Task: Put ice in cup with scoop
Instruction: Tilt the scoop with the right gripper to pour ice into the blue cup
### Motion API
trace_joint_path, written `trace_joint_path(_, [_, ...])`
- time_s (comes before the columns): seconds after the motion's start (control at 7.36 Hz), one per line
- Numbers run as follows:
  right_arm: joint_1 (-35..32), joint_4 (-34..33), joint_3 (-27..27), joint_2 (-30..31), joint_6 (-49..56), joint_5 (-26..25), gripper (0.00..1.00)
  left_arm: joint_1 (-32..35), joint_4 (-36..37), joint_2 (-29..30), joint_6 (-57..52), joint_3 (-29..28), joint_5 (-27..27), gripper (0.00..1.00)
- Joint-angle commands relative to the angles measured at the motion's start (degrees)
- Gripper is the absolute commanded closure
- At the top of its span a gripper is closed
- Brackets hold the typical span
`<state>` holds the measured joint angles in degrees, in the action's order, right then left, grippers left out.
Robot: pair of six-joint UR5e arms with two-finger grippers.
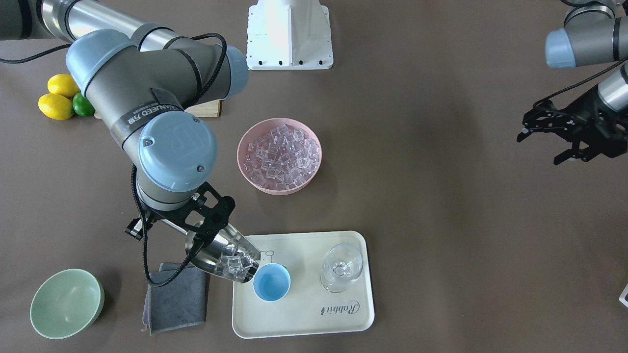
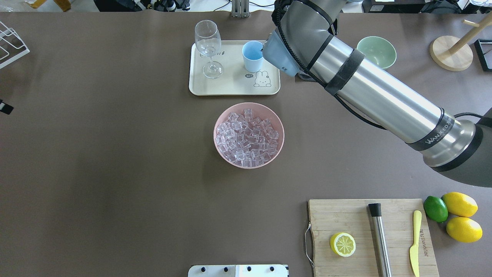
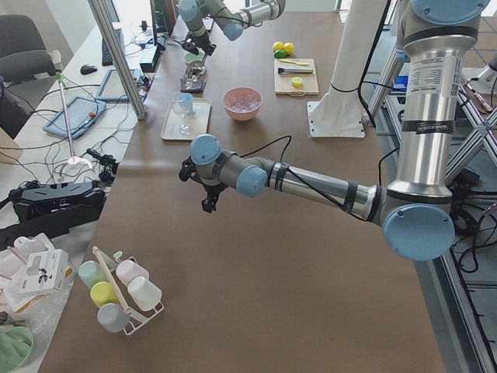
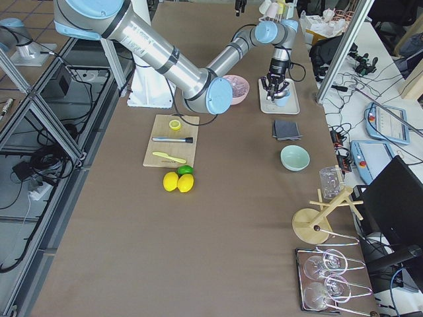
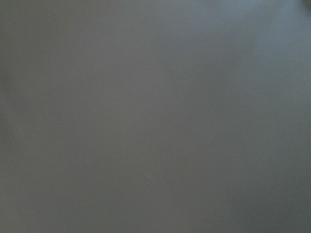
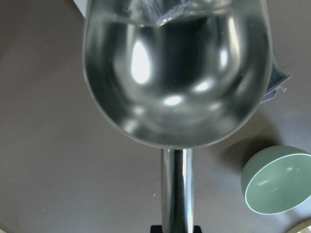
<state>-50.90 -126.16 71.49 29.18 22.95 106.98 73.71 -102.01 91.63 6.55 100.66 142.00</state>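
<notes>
Scoop point(image 6: 175, 73) trough fills the right wrist view: polished steel, rod handle running down toward the camera, a few clear cubes bunched at the far lip.

Right gripper point(image 1: 203, 230): closed on the scoop's handle well back from the trough. Trough only partly tilted, with its lip just beside the near rim of the cup point(image 1: 271, 282), possibly overhanging it (contact cannot be told from these views).

Ice point(image 1: 238, 264): a small cluster sits at the mouth of the scoop. The bulk is in the pink bowl point(image 1: 274, 190), well apart from the tray point(image 1: 304, 314). Cup stands upright on the tray; interior shows plain blue, no cubes visible inside.

Left gripper point(image 1: 539, 147): fingers spread, holding nothing, moving quickly off to the side above bare table.

Step in hand, as I read it: the pour. Task roughly at its midpoint, load carried but not delivered.

Notes for doing it well:
- Scoop mouth looks wider than the cup opening, so centre the lip over the cup before adding tilt; otherwise the outer cubes will likely land on the tray.
- Add tilt slowly. Cubes look likely to stick, then release as a bunch.
- Cup is small and probably light; avoid nudging its rim with the steel lip.
- Stemmed glass point(image 1: 342, 267) stands near on the same tray; give it room on the way out.
</notes>
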Motion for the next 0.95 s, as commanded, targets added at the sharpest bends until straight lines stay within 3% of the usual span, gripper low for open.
trace_joint_path(0.0, [0.5,-0.7,-3.8,-2.4,0.3,-1.6,1.0,8.0,12.1,-2.4,-0.3,-2.1,0.1,0.02])
trace_joint_path(0.27, [0.8,-0.6,-5.0,-2.6,1.0,-2.2,1.0,12.7,13.8,-2.9,-6.9,-4.0,-2.1,0.02])
trace_joint_path(0.54, [0.8,-1.0,-7.4,-4.7,1.1,-2.5,1.0,13.0,13.8,-3.1,-7.2,-4.2,-11.9,0.02])
trace_joint_path(0.82, [1.0,-2.2,-8.6,-5.4,2.3,-4.3,1.0,13.1,13.9,-3.4,-7.2,-6.3,-12.4,0.02])
